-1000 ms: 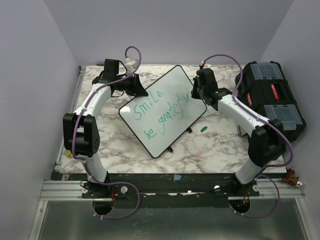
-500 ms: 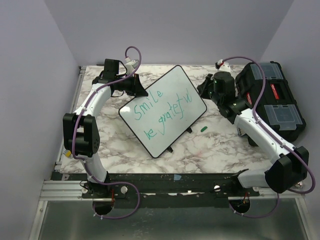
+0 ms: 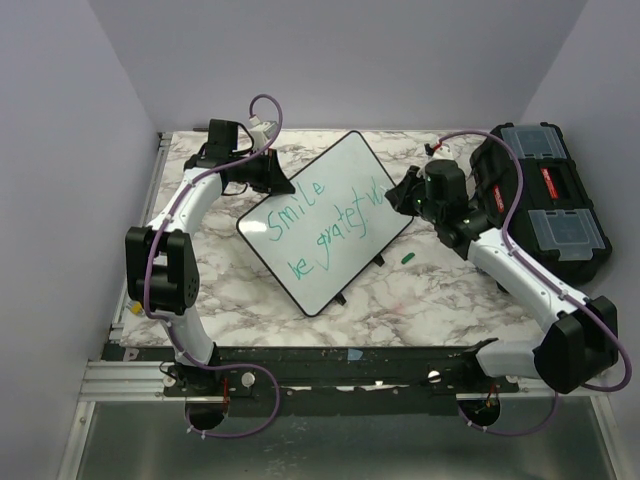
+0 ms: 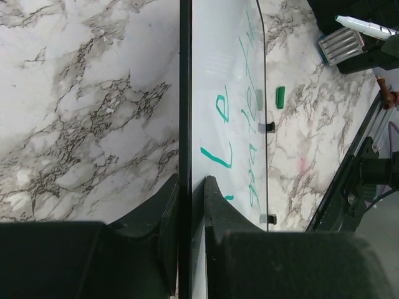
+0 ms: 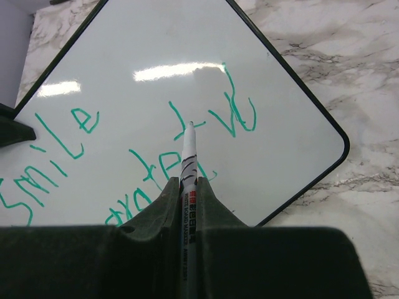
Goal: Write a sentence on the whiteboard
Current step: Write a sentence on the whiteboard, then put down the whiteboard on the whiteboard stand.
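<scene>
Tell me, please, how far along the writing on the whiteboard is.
Done: the sentence, green "Smile" above "be gratefu", is on the whiteboard. In hand: the left end effector clamps the board's edge, and the right end effector grips the marker, its tip over the last word's end. Left: probably the final letter, which looks unfinished, then perhaps the green cap lying beside the board.

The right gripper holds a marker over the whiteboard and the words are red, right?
No, the words are green, not red; the right wrist view shows it. The right gripper does hold a marker over the whiteboard.
</scene>
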Controlling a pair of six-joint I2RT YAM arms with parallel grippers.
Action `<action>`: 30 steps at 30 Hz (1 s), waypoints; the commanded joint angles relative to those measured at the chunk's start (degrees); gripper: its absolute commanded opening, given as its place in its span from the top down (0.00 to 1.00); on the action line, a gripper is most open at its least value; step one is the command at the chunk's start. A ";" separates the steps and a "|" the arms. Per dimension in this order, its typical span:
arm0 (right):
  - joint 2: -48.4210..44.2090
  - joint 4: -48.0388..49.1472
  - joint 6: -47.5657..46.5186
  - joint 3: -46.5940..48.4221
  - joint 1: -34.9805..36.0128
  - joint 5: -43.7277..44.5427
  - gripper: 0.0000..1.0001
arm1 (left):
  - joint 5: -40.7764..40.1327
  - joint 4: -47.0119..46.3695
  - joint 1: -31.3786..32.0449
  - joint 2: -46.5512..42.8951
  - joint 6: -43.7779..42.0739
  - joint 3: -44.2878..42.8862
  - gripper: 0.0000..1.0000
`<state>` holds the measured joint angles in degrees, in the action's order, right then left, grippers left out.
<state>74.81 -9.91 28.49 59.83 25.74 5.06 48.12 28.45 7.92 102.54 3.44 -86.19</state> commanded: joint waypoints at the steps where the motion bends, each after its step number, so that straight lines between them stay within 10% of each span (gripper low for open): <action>1: -1.46 2.39 1.02 -1.25 -0.34 -2.23 0.99 | -8.16 -1.85 0.34 -2.17 -6.87 2.11 0.99; 18: -1.86 2.70 0.88 -2.35 -0.38 -2.16 0.99 | -11.81 -8.33 0.43 -7.62 -7.05 9.95 0.51; 30: -0.69 2.96 0.77 -2.08 -0.34 -2.42 0.99 | -11.36 -7.11 1.64 -9.32 -6.87 8.97 0.37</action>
<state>73.84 -8.56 28.95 58.22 25.74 3.57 37.89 21.45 8.75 96.33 -2.26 -76.38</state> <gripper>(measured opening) 0.116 0.575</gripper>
